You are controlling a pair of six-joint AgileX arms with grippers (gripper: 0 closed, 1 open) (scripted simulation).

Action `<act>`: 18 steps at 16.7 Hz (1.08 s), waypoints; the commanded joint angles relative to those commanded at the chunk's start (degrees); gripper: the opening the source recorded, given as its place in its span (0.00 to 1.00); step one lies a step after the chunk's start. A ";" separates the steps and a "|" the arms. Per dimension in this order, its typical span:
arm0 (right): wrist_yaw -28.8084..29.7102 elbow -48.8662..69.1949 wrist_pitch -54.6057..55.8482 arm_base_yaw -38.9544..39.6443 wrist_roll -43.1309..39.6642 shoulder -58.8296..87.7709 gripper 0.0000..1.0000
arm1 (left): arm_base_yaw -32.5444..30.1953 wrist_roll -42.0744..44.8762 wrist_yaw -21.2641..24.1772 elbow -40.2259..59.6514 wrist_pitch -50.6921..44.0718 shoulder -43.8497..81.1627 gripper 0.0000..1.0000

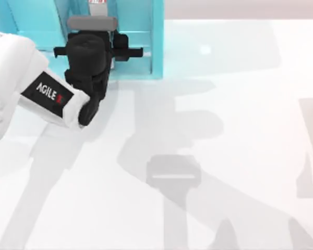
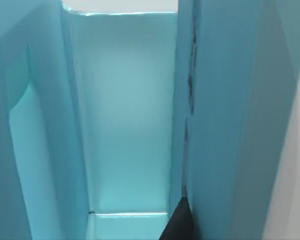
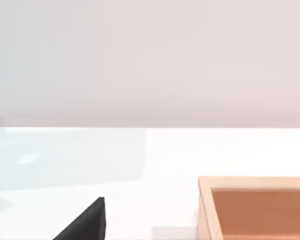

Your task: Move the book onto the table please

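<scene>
— Where's the left end effector (image 1: pixel 113 52) now?

— Pushed into the turquoise shelf (image 1: pixel 157 47). Its black body sits in the mouth of a compartment, with the white arm (image 1: pixel 21 88) trailing behind it over the worktop (image 1: pixel 224 130).

— Clenched or released?

— I can't tell. From above, the wrist covers the tip. From its own camera I see one black tip (image 2: pixel 177 227) low down, lying against an upright teal face (image 2: pixel 225 120).

— Is that face the book?

— It could be the book's cover or a shelf wall; I can't say which. It stands just beside the end effector, and the open compartment runs ahead to a pale back wall (image 2: pixel 125 115).

— So where's the book?

— From above, a small red-and-white sliver (image 1: pixel 96 2) shows just beyond the end effector, deeper in the shelf. That looks like the book's marked end, so it's in the shelf and not on the worktop.

— And the right end effector (image 3: pixel 85 222)?

— It's above bare worktop (image 3: pixel 165 160), with a wooden box (image 3: pixel 205 210) near it on one side. I can't tell its grip either.
</scene>
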 joint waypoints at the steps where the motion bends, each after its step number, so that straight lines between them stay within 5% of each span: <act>1: 0.00 0.00 0.00 0.00 0.00 0.00 1.00 | -0.26 -0.08 -0.13 -0.34 -0.46 -0.65 0.00; 18: 0.00 0.00 0.00 0.00 0.00 0.00 1.00 | -13.88 -1.49 -14.71 -25.58 -34.80 -60.24 0.00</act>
